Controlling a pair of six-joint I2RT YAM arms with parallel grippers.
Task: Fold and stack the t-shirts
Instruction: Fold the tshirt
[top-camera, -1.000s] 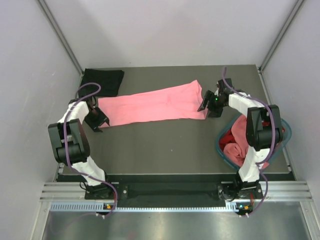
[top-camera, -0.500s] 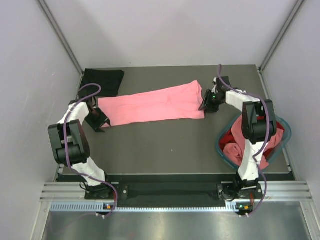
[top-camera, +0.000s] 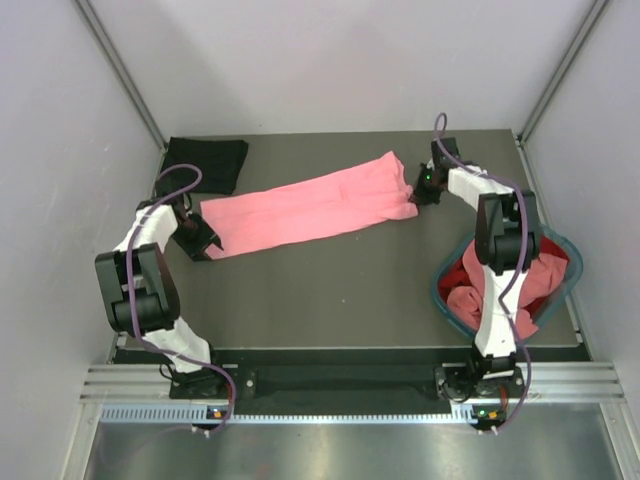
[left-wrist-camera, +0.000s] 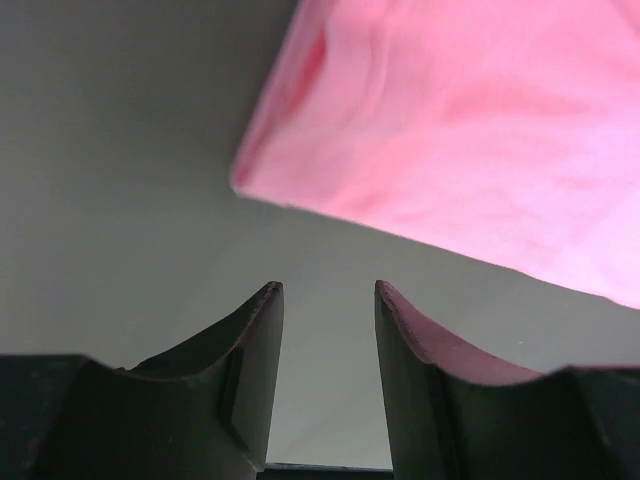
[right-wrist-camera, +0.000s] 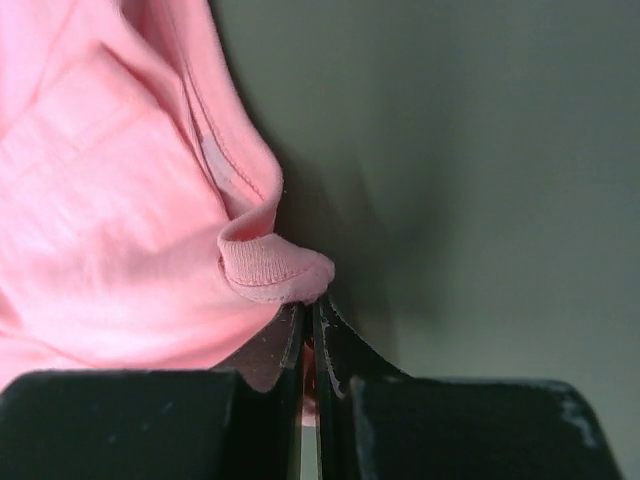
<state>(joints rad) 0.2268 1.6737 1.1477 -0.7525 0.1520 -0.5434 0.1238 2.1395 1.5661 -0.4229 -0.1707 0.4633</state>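
While the salmon-pink t-shirt (top-camera: 305, 205) lies as a long band slanting across the worktop (top-camera: 330, 290), the right jaws are pinched tight on its ribbed edge at the far right end, with a sliver of pink showing between them. The left jaws stand about half apart with nothing in them, just short of the shirt's left corner. To fold well, I judge the left side should slide in low and take that corner fully before either side lifts — then both ends can rise together, cloth taut. A black t-shirt (top-camera: 205, 162) sits folded at the far left; the teal basket (top-camera: 438, 288) holds more.
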